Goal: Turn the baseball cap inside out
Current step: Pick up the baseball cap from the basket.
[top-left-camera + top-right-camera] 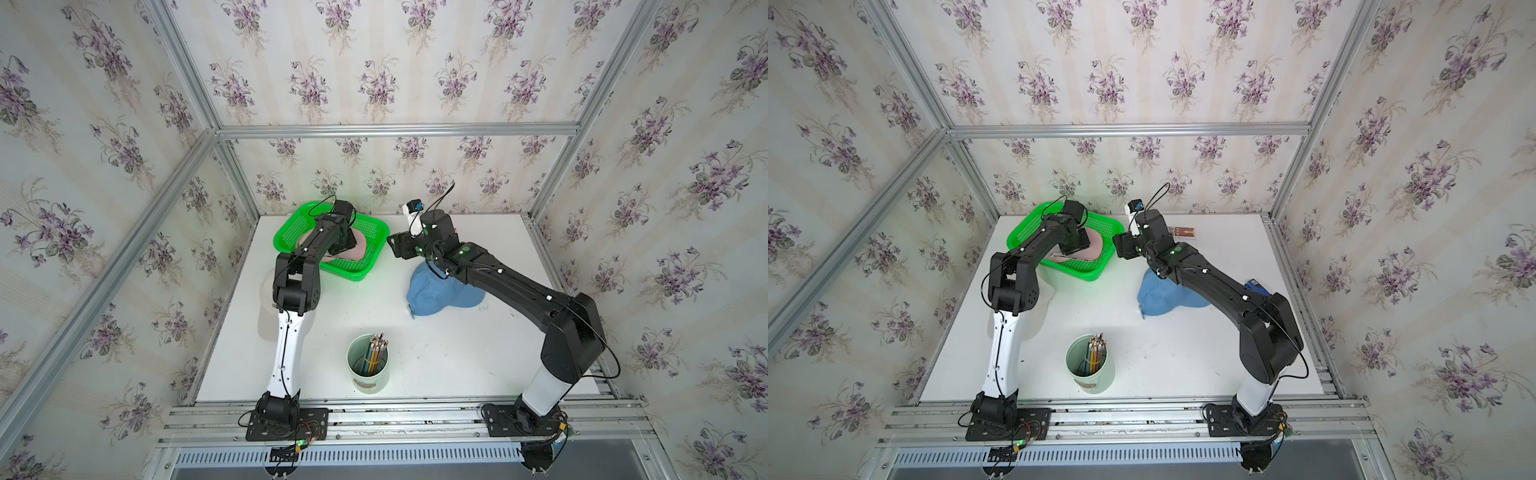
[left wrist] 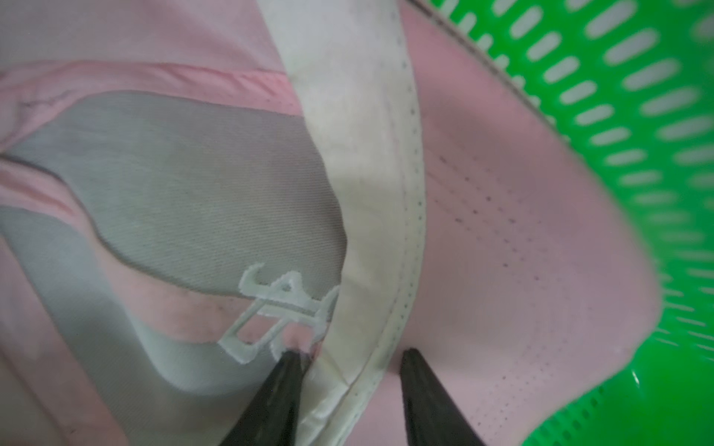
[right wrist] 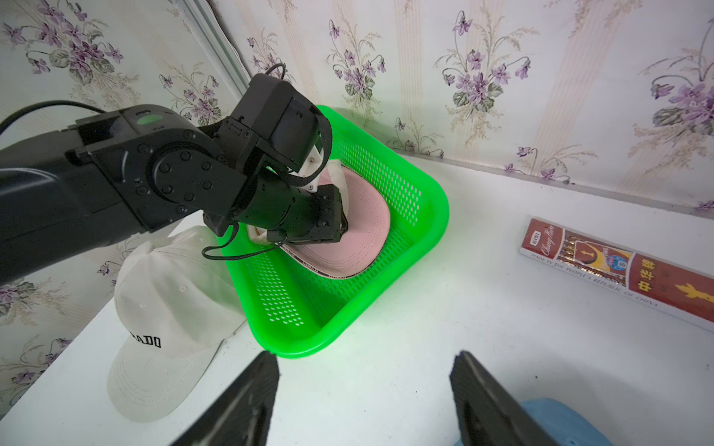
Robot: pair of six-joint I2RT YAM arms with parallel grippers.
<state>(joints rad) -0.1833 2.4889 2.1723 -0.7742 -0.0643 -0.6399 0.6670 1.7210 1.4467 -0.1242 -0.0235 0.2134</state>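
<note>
A pink baseball cap (image 3: pixel 367 224) lies upside down in the green basket (image 3: pixel 432 216), and both top views show it (image 1: pixel 362 250) (image 1: pixel 1097 249). My left gripper (image 2: pixel 351 352) reaches down into its crown. The jaws stand narrowly open astride the cream sweatband (image 2: pixel 367 193), one fingertip (image 2: pixel 293 359) pressing into the grey lining beside raised white lettering. A sliver of pink shows between the other fingertip and the band's stitched edge. My right gripper (image 3: pixel 365 359) hovers open and empty over the white table, beside the basket and above a blue cap (image 1: pixel 436 291).
A white cap (image 3: pixel 170 293) with black lettering lies by the left wall, next to the basket. A cup of pencils (image 1: pixel 368 365) stands near the table's front middle. A red carton (image 3: pixel 618 266) lies along the back wall. The left arm (image 3: pixel 116 185) spans over the basket.
</note>
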